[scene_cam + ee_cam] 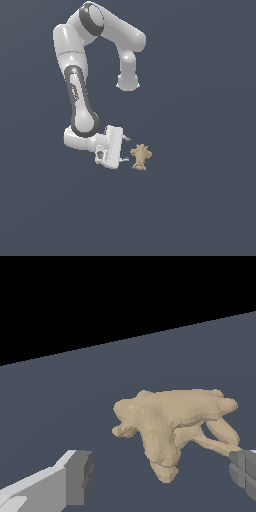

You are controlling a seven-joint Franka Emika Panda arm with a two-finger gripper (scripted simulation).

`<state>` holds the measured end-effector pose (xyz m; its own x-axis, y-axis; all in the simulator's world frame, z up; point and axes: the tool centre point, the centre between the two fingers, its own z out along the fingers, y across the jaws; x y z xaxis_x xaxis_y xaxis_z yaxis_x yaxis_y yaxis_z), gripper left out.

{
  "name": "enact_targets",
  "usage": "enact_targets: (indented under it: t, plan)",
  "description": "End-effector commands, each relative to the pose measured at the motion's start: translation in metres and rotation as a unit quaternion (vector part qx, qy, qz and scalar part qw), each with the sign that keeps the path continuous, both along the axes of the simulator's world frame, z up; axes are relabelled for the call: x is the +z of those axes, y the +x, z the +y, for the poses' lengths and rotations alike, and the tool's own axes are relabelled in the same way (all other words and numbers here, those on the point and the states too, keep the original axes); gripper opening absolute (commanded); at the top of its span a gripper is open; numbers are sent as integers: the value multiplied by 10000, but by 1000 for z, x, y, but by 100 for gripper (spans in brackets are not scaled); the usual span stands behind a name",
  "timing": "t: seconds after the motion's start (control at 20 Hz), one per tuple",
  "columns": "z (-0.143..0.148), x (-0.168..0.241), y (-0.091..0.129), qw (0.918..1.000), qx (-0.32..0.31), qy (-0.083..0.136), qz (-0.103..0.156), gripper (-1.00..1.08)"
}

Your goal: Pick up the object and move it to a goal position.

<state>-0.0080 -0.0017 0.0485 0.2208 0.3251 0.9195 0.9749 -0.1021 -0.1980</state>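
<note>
The object [140, 156] is a small tan lumpy figurine with stubby limbs, lying on the dark grey floor [200, 200]. My white gripper [126, 149] points sideways at it from the exterior view's left, jaws spread wide, fingertips just short of the figurine. The wrist view shows the object [167, 423] close ahead, between and slightly beyond the two grey fingertips [80, 476]; the other pad sits at the frame's edge next to one limb. Nothing is held.
The white arm [80, 100] arches above and to the exterior view's left of the gripper. Only the uniform dark floor surrounds the figurine.
</note>
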Motion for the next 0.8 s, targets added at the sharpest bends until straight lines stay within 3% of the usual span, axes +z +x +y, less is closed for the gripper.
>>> enact_targets:
  t: [0.0,0.45,0.5,0.75]
  plan:
    - [1,0,0,10000,2,-1,-1,108]
    - [28,-10,0,10000,2,6,-15,108]
    - [28,-10,0,10000,2,6,-15,-100]
    - [28,-10,0,10000,2,6,-15,-100]
